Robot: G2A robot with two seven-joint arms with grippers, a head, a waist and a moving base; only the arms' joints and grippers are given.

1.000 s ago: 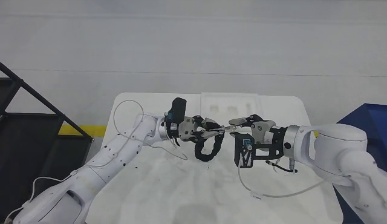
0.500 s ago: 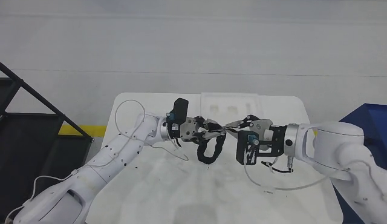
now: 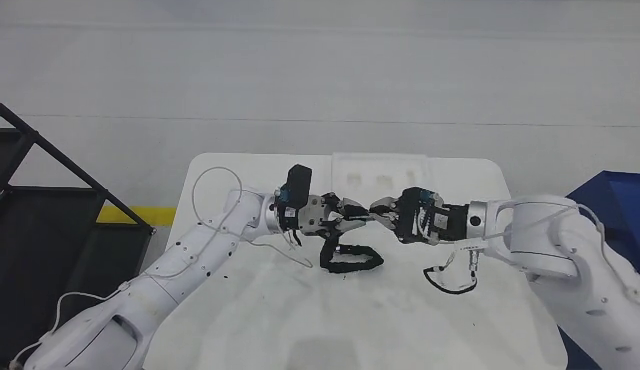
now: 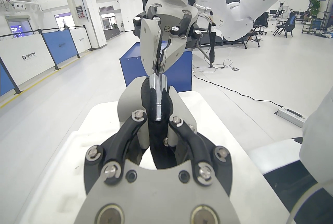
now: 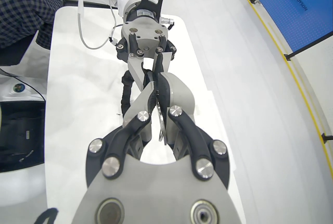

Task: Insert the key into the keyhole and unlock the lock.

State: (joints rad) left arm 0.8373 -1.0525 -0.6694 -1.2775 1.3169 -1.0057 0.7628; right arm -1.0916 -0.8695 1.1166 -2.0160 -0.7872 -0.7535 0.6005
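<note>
Over the middle of the white table, my left gripper is shut on the lock, a chrome cylinder with a black sheath. The lock's black cable loop hangs below it toward the table. My right gripper faces it tip to tip and is shut on the flat metal key. In the left wrist view the right gripper touches the end of the chrome cylinder. The key's tip is hidden between the fingers. In the right wrist view the left gripper sits just beyond my right fingers.
A white foam tray lies at the table's back edge. A blue box stands off the right side and a black rack off the left. A black cable dangles under the right arm.
The right wrist has rolled over while staying tip to tip with the left gripper. The black cable loop has swung down and now lies flatter beneath the grippers.
</note>
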